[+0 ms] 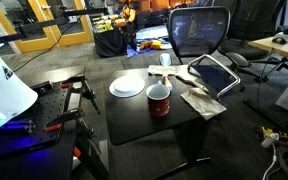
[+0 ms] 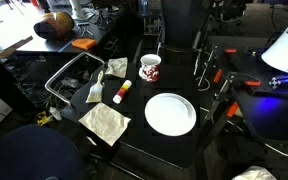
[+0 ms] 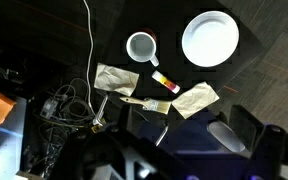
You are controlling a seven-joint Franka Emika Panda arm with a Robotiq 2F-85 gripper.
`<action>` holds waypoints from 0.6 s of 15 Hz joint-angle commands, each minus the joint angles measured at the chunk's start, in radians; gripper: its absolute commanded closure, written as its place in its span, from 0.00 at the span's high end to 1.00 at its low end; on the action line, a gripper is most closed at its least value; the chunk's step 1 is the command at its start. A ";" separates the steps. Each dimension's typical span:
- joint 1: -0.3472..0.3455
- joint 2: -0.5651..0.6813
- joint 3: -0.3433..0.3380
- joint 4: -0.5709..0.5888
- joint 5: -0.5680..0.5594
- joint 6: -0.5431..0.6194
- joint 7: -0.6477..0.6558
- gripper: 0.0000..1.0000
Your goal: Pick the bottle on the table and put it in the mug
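Observation:
The small whitish bottle (image 3: 165,81), with a red and yellow end, lies on its side on the black table (image 2: 154,140). It (image 1: 164,72) is between the mug and the napkins and also shows in both exterior views (image 2: 122,91). The dark red mug (image 3: 141,47) stands upright and empty with a white inside, and shows in both exterior views (image 2: 150,67) (image 1: 159,100). My gripper (image 3: 174,150) hangs high above the table. It is dark and blurred at the bottom of the wrist view, with its fingers apart and nothing between them.
A white plate (image 3: 210,38) lies on the table next to the mug. Two crumpled napkins (image 3: 116,78) (image 3: 195,100) and a paintbrush (image 3: 144,103) lie near the bottle. A chair's metal armrest (image 2: 74,78) sits at the table's edge. Cables (image 3: 69,105) lie on the floor. An office chair (image 1: 199,35) stands behind the table.

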 commanded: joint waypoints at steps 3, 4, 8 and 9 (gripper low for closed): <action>0.048 0.103 0.001 0.023 -0.004 0.134 -0.144 1.00; 0.057 0.121 0.002 0.021 -0.003 0.156 -0.168 1.00; 0.082 0.196 0.007 0.026 0.001 0.222 -0.249 1.00; 0.086 0.216 0.010 0.030 0.002 0.233 -0.266 1.00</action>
